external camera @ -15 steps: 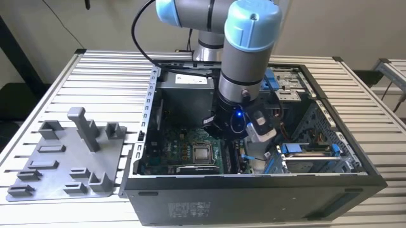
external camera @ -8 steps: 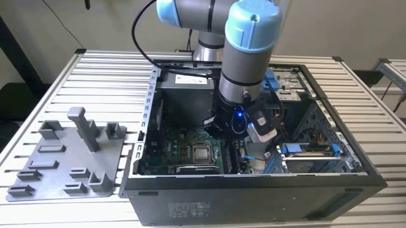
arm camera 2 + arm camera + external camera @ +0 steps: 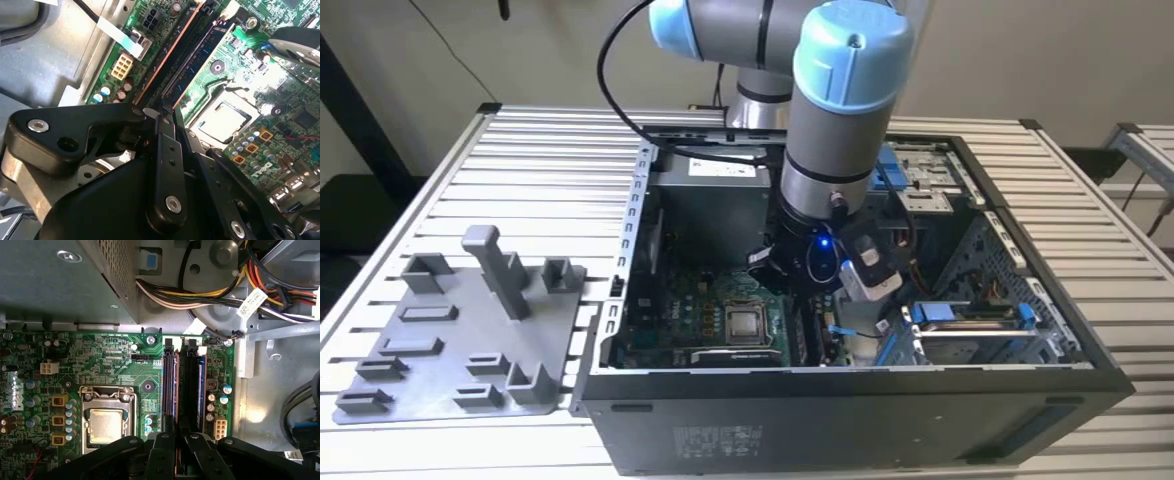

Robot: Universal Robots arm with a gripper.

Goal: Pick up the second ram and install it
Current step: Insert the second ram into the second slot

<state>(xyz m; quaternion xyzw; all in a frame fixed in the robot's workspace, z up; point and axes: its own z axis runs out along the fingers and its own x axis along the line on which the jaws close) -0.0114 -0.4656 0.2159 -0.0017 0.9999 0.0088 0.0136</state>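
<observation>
Black computer case (image 3: pixel 854 435), lid off, lies on a pale slatted metal table (image 3: pixel 520 150), and the grey robot arm with light-blue joint caps (image 3: pixel 834 130) reaches straight down into it. Beside the case, on the exterior view's left, sits a grey plastic fixture tray (image 3: pixel 447 335) with upright posts and small blocks.

Inside the case, the black gripper (image 3: pixel 176 437) (image 3: pixel 162 117) is at the near end of the memory slots on the green motherboard (image 3: pixel 100 350). Its jaws are drawn narrow, closed over the end of the second ram (image 3: pixel 170 390) (image 3: pixel 167 55), a long, thin memory stick seen edge-on with copper-coloured lines along its sides. The stick stands upright in its slot and runs away from the gripper towards the far edge of the board.

Another long stick with a blue edge (image 3: pixel 201 390) (image 3: pixel 200 55) stands parallel to it, with one black slot between them. On the second ram's other side, near it, lies the square silver processor socket (image 3: pixel 106 425) (image 3: pixel 225 117). A small cream multi-pin connector (image 3: pixel 219 427) (image 3: pixel 122 66) sits on the board just beyond the blue-edged stick. Beyond the board's far edge, a bundle of yellow, black and orange cables (image 3: pixel 200 295) runs across the case floor.
</observation>
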